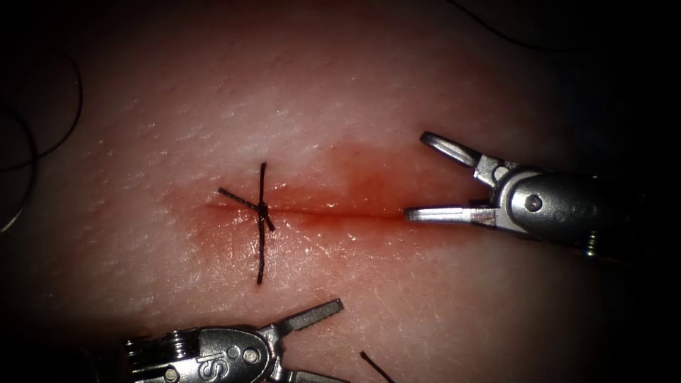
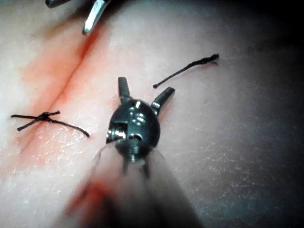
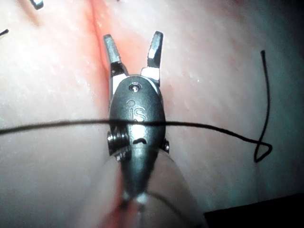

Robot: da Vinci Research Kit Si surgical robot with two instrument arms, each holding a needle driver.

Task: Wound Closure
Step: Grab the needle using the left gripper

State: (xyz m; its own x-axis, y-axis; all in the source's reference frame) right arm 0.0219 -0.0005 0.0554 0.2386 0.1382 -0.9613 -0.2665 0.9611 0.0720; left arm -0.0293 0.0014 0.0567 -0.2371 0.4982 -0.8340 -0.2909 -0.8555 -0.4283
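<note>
Tissue (image 1: 397,92): my cut (image 1: 333,211) runs across it, red fluid (image 1: 355,184) around.
Stitch (image 1: 262,208): one knot tied at the left end; the rest looks unclosed.
Right tool (image 1: 418,177): jaws wide, holding nothing, at the cut's right end.
Left tool (image 1: 333,344): jaws wide, empty, below the cut.
Loose thread (image 3: 213,127): lying on the tissue.
Cut end of thread (image 2: 186,70): beside my left tool.
</note>
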